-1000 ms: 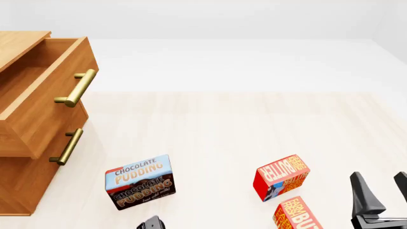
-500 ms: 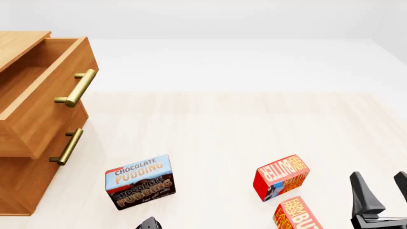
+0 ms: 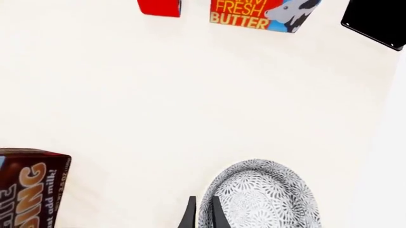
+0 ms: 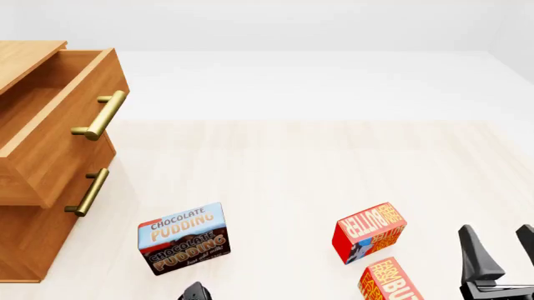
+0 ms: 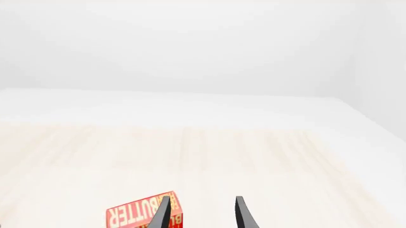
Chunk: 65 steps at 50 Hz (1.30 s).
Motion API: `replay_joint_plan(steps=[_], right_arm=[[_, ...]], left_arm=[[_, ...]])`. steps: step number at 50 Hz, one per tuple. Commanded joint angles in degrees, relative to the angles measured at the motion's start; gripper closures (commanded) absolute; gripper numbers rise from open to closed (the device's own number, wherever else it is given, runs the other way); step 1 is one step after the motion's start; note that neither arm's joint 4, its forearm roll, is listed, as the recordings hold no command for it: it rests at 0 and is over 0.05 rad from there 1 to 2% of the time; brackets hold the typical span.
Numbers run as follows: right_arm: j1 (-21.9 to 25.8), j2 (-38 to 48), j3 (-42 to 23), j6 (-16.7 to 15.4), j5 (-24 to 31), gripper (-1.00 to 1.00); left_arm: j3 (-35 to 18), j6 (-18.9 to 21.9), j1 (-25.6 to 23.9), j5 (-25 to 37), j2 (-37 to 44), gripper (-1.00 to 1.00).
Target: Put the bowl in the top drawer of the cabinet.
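The white, grey-speckled bowl [image 3: 263, 194] shows only in the left wrist view, out of the front view's frame. My left gripper [image 3: 203, 216] is shut on the bowl's rim, one thin finger [image 3: 190, 217] outside and one inside. In the front view only the left gripper's tip [image 4: 194, 292] peeks in at the bottom edge, below the pudding box. The cabinet [image 4: 25, 244] stands at the far left, its top drawer [image 4: 59, 119] pulled open, the inside seen only in part. My right gripper [image 4: 503, 249] stands open at the lower right, nothing between its fingers [image 5: 163, 213].
A chocolate pudding box [image 4: 182, 237] stands near the front, right of the cabinet. Two red butter boxes [image 4: 369, 231] [image 4: 391, 281] sit left of the right gripper. The lower drawer's brass handle [image 4: 87, 192] is under the open drawer. Pale wood table [image 4: 292, 169] stretches beyond.
The left gripper's tip has slipped slightly left and down at the front view's bottom edge. The right arm, the boxes and the drawer have not moved.
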Motion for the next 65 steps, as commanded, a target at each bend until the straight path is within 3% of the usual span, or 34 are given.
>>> replay_joint_plan(steps=[1,14,27,41,65], right_arm=[[0.1,-0.1,0.0,0.1,0.1,-1.0],[0.3,-0.2,0.0,0.0,0.1,-1.0],[0.6,-0.3,0.0,0.4,0.1,-1.0],[0.7,-0.2,0.0,0.6,0.1,-1.0],[0.8,-0.7,0.0,0.9,0.3,-1.0]], left_arm=[[-0.6,2.0,1.5,1.2,-0.9,1.0],[-3.4,1.1,0.9,3.4,1.5,1.0],[-8.6,-0.6,-3.3,11.4,1.6,1.0],[-12.7,1.4,-3.3,19.1,-1.5,1.0],[-18.9,9.8,4.1,29.4,-9.2,1.0]])
